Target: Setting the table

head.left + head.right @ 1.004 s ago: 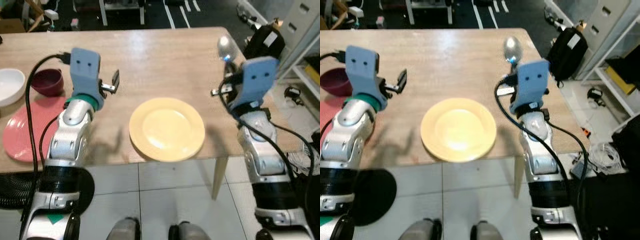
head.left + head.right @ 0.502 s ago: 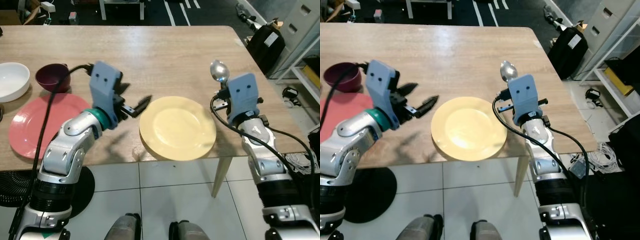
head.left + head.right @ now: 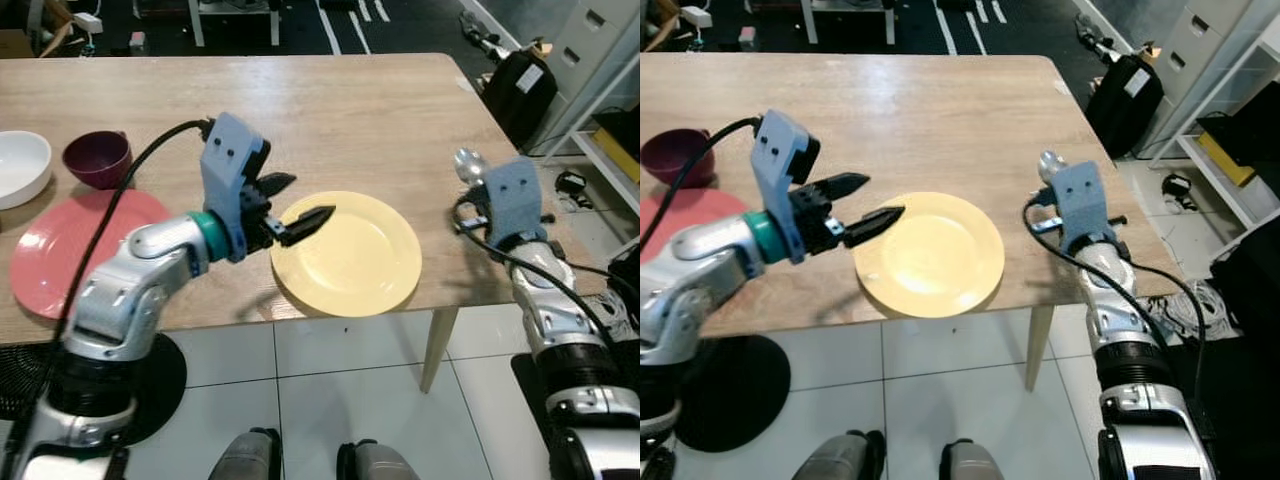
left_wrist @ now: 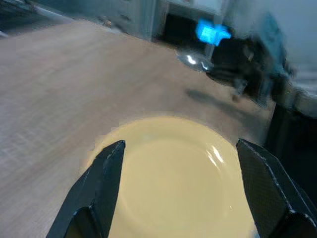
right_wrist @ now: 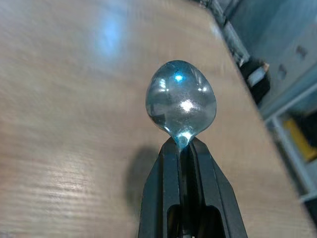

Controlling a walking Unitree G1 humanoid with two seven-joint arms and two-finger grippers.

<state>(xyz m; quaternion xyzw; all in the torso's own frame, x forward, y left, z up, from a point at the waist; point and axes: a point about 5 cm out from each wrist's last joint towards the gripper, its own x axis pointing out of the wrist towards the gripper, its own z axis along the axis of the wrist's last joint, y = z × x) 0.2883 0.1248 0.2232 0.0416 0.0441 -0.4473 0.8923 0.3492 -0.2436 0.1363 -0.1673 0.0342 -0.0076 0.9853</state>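
Observation:
A yellow plate (image 3: 346, 252) lies near the front edge of the wooden table (image 3: 330, 110). My left gripper (image 3: 297, 206) hovers open over the plate's left rim, its black fingers (image 4: 101, 173) spread to either side of the plate (image 4: 173, 183) in the left wrist view. My right gripper (image 5: 181, 145) is shut on a metal spoon (image 5: 181, 105), bowl end sticking out past the fingertips. The spoon (image 3: 467, 163) is held above the table's right edge, to the right of the plate.
A pink plate (image 3: 62, 250), a maroon bowl (image 3: 97, 159) and a white bowl (image 3: 20, 167) sit at the table's left. A black bag (image 3: 522, 80) and shelving (image 3: 600, 110) stand on the floor to the right. Bare tabletop lies behind the yellow plate.
My left gripper has moved right, out over the yellow plate's left rim. My right arm with the spoon has come down closer to the table. The camera has also moved.

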